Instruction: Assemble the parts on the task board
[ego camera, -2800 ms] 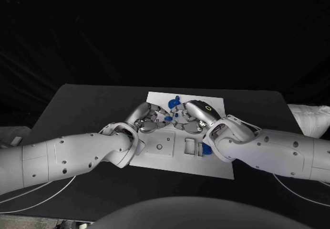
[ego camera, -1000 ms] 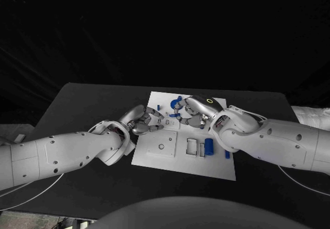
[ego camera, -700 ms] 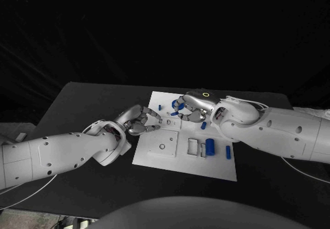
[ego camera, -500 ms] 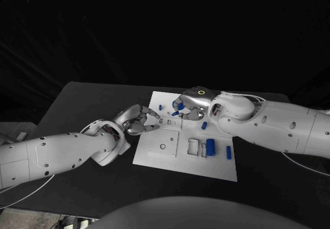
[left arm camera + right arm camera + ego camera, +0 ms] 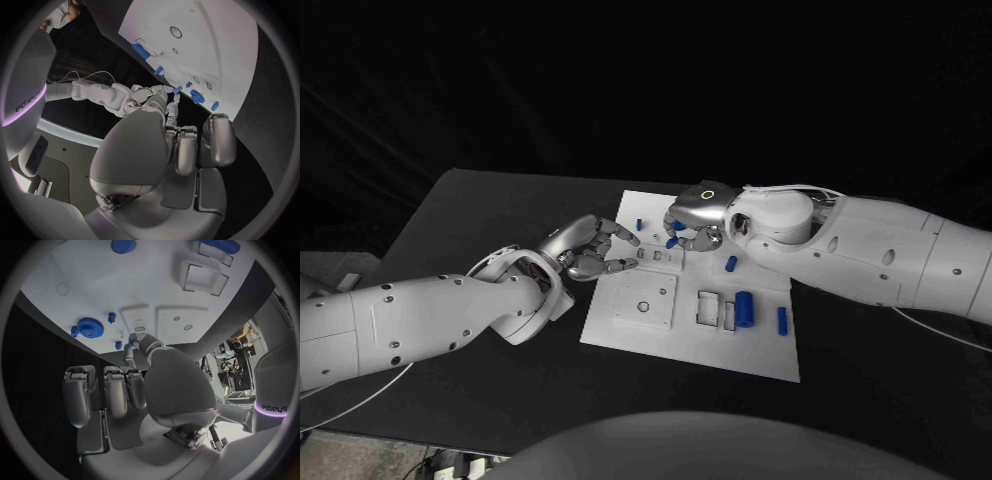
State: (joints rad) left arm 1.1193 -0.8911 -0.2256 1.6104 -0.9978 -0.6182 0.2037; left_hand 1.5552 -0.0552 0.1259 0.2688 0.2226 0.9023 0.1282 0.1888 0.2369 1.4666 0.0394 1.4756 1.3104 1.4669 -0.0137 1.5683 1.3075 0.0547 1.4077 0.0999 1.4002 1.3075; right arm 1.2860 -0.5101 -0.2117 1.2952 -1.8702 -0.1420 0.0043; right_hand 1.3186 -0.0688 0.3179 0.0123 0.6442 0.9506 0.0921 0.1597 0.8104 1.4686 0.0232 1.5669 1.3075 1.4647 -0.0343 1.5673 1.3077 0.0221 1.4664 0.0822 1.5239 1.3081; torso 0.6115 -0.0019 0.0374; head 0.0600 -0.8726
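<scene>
Right now my right hand [image 5: 692, 222] hangs over the far part of the task board [image 5: 678, 340], fingers curled down toward a small blue piece [image 5: 672, 241] just beside the fingertips; can't tell whether it's actually pinched or only touched. My left hand [image 5: 593, 250] sits at the board's left edge, fingers curled in toward a small white block [image 5: 646, 299] w/ two slots; I see nothing in it, but can't tell whether the curl closes fully. Other parts lie loose on the board: a small blue peg [image 5: 640, 224] near the far edge, a short blue pin [image 5: 731, 264] mid-board, a fat blue cylinder [image 5: 746, 308] beside a rectangular slot [image 5: 710, 308], and a thin blue bar [image 5: 780, 320] nr the right edge. The right wrist view also gives a blue gear [image 5: 91, 328] and a round blue knob [image 5: 123, 246] on the white plate. My guess at the step: get the piece under my right fingers seated in its socket. To do that well I'd come straight down, keep the piece upright, and let the left hand steady the board rather than crowd the spot, since the two hands sit near each other. Go slow at contact; a tilted piece will likely jam or skid on the smooth plate.
</scene>
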